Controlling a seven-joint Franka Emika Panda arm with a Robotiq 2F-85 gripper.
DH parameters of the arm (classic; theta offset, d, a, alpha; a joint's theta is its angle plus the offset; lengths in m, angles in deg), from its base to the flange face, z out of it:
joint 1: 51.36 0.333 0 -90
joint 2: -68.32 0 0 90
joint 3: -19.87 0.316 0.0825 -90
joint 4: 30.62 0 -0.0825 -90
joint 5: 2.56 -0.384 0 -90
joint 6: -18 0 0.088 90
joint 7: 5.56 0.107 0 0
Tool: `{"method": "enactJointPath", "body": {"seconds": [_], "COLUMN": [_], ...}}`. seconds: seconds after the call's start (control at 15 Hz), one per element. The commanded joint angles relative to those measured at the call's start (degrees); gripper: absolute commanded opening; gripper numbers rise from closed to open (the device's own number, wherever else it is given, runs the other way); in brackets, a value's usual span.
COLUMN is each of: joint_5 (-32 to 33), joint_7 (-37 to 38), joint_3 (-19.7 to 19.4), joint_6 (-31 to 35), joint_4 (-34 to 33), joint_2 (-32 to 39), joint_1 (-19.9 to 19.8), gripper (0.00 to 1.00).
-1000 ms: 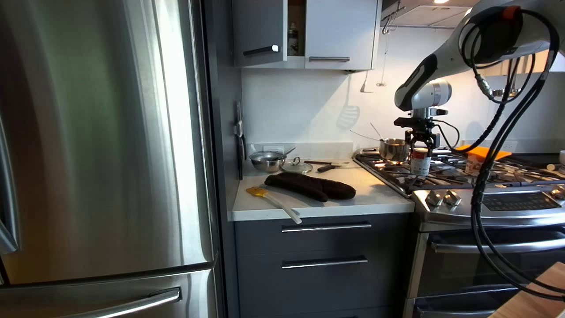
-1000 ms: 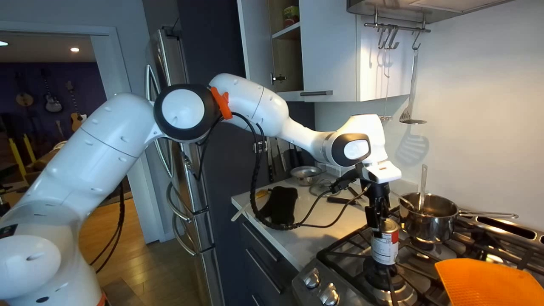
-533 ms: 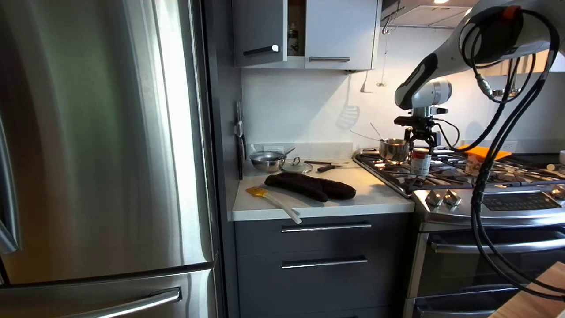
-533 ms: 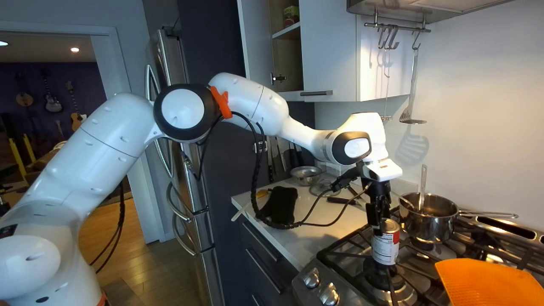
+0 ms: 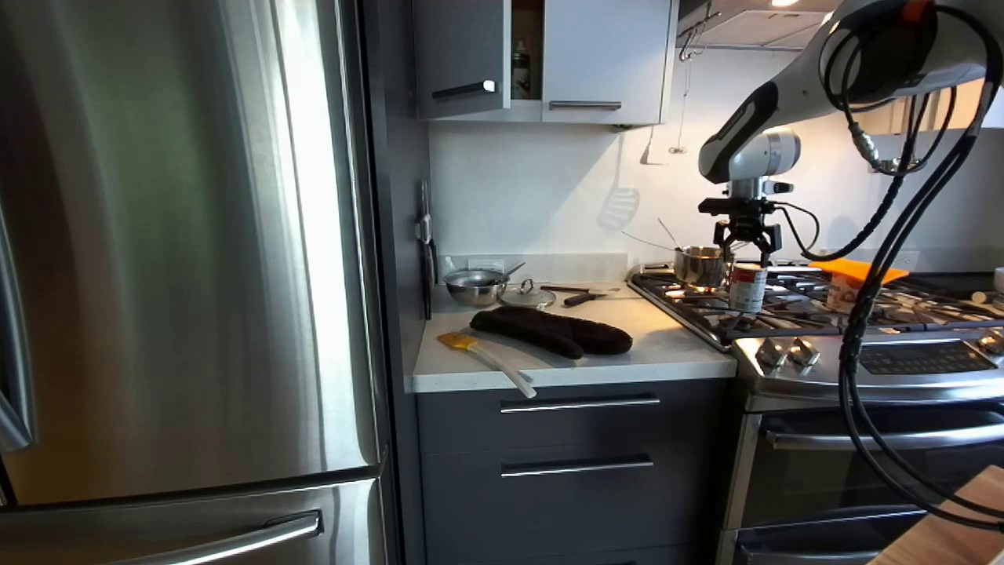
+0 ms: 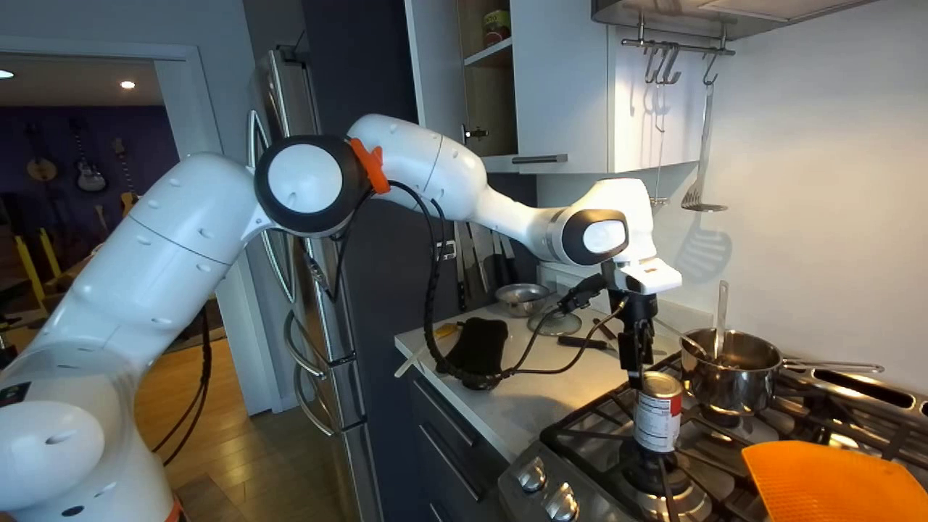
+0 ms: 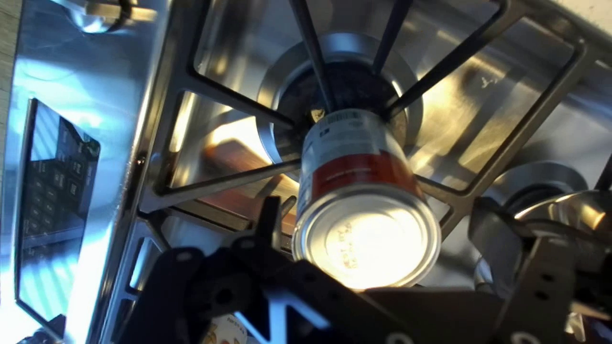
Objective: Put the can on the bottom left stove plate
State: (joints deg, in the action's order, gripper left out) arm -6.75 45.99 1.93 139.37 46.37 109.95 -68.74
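Conceivably, if lifted crookedly, the black gripper [image 5: 746, 260], spread empty above the red-and-white cylindrical can [image 6: 657, 422], could topple it across the black iron grate [image 7: 229, 183] beneath.

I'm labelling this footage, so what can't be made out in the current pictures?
Can: lid stamp, wrist view, partly washed out by glare.
Burner: wrist view, partly hidden by the can and grate bars.
Pot: contents, in an exterior view, obscured by near wall and shadow.
Control panel: labels too small in an exterior view, blurred in the wrist view.
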Motion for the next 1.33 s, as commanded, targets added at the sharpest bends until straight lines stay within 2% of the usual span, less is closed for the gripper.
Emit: {"method": "enactJointPath", "body": {"seconds": [0.0,0.33,0.8,1.0,1.27], "joint_5": [0.86,5.78,18.28,23.99,29.3], "joint_7": [-3.65,-14.13,-22.87,-27.06,-35.46], "joint_3": [0.51,1.23,1.75,2.19,3.46], "joint_6": [-2.53,-1.47,3.35,5.51,8.74], "joint_4": [4.56,13.59,27.24,33.19,40.59], "joint_2": [-4.98,-12.61,-22.95,-26.87,-31.52], "joint_1": [1.06,5.22,12.29,13.45,12.52], "gripper": [1.0,1.0,1.0,1.0,1.0]}}
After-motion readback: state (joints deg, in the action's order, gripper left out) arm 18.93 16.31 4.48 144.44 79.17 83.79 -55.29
